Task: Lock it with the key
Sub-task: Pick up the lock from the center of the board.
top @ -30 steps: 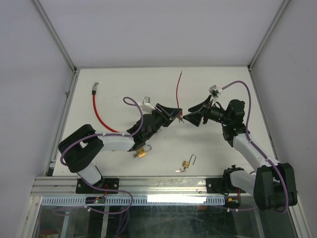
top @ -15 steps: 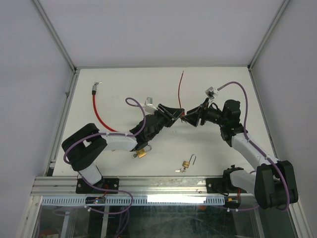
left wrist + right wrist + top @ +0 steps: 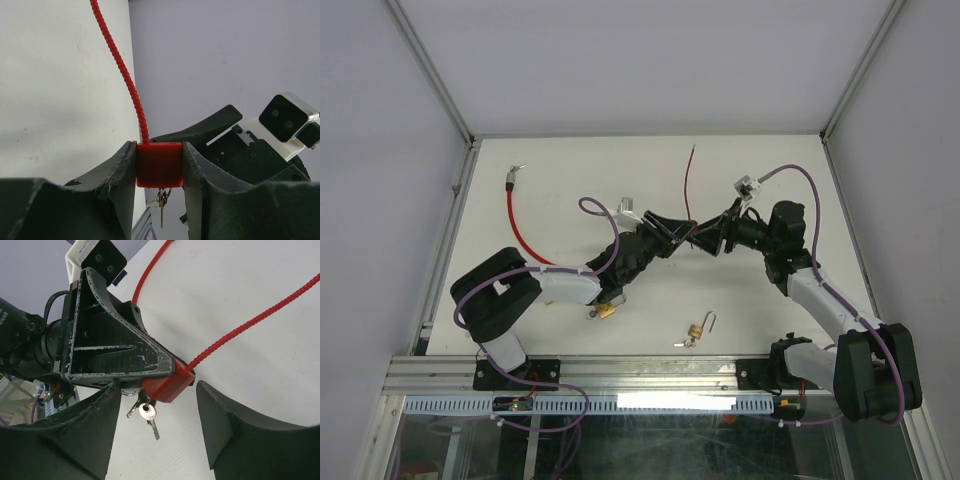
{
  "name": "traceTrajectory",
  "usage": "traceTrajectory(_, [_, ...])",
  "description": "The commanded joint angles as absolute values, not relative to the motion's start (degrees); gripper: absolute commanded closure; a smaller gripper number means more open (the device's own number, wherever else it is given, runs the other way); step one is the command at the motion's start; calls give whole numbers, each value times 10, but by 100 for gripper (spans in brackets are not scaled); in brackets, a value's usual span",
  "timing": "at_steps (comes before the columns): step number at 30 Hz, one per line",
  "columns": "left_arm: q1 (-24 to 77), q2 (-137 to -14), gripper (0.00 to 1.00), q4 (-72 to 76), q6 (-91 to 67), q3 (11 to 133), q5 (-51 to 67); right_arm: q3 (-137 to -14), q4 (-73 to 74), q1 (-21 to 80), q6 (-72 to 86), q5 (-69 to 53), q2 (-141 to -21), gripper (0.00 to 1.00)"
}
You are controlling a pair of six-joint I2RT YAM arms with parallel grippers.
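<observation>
Seen from above, the right gripper's tips meet the left gripper (image 3: 675, 228). In the left wrist view, the left jaws pinch the red lock (image 3: 159, 164), with the keys (image 3: 161, 204) dangling below it. In the right wrist view, the right jaws stand spread either side of the keys, probably ready to grasp one.

One red lock body (image 3: 159, 163), mid-table. Under it, keys (image 3: 148, 415): two, as far as can be told. Two brass padlocks toward the near edge: left padlock (image 3: 605, 310), right padlock (image 3: 698, 328). Two red cable runs: far-left cable stretch (image 3: 513, 220), far-middle cable stretch (image 3: 682, 185); one piece or two, cannot tell.
</observation>
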State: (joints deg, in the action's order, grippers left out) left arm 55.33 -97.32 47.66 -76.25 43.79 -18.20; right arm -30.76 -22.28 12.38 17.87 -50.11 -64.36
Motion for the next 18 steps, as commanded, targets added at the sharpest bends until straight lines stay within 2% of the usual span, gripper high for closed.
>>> traceTrajectory(1, [562, -970, 99, 538, -776, 465, -194, -336, -226, 127, 171, -494, -643, 36])
traceTrajectory(18, [563, -948, 98, 530, -767, 443, -227, -361, -182, 124, 171, -494, -635, 36])
